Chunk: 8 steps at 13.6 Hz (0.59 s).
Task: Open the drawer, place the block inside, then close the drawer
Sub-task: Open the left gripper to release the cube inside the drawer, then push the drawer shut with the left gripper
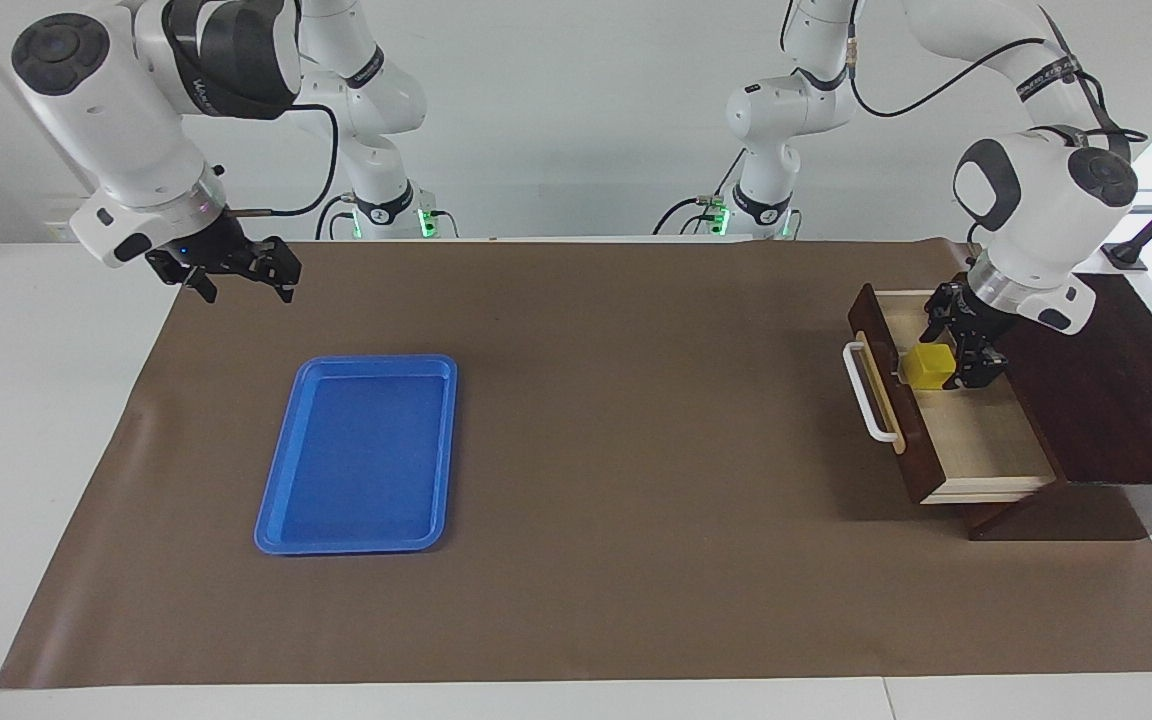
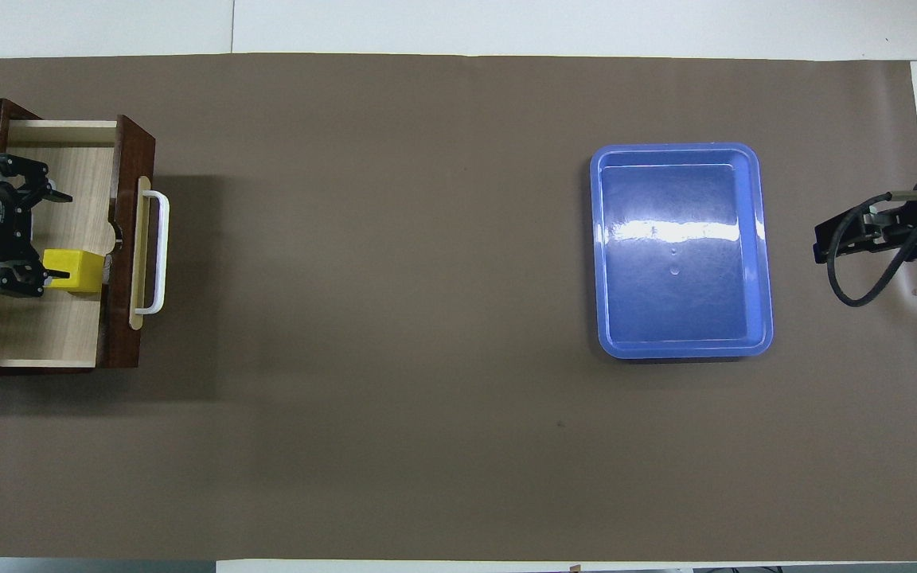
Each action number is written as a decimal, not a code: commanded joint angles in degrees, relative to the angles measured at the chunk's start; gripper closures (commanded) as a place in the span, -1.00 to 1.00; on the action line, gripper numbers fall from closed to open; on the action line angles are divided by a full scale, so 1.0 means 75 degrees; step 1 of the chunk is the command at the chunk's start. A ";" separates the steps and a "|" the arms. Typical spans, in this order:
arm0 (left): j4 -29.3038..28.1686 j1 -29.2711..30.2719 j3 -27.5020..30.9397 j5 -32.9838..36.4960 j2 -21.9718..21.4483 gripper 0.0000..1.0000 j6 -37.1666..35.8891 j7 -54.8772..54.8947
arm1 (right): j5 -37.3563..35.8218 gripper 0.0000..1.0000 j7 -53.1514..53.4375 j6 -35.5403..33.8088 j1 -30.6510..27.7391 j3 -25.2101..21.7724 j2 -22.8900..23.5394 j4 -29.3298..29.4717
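Note:
The drawer (image 1: pixel 986 440) stands pulled out of its dark cabinet (image 1: pixel 1116 400), white handle (image 1: pixel 861 395) toward the table's middle. The yellow block (image 1: pixel 928 366) rests on the pale drawer floor (image 2: pixel 44 326), just inside the front panel. My left gripper (image 1: pixel 958 345) hangs over the drawer, open, its fingers spread wide. In the overhead view one fingertip (image 2: pixel 56 276) lies against the block (image 2: pixel 72 270); the left gripper (image 2: pixel 56 236) holds nothing. My right gripper (image 1: pixel 248 290) waits open in the air over the mat's edge at the right arm's end.
A blue tray (image 1: pixel 356 455) with nothing in it lies on the brown mat toward the right arm's end, also seen from above (image 2: pixel 681 251). The cabinet's dark top reaches the mat's edge at the left arm's end.

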 commanded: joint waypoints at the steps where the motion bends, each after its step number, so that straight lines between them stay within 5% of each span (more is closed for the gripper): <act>1: 0.0024 -0.0710 0.0093 -0.0109 0.0042 -1.00 -0.0133 -0.0219 | 0.0090 -1.00 0.0207 0.0101 -0.0132 0.0092 -0.0098 -0.0050; 8: -0.1032 -0.0761 0.0116 0.0370 0.0194 -1.00 0.1027 -0.0290 | 0.0078 -1.00 0.0266 0.0218 -0.0062 0.0092 -0.0098 -0.0062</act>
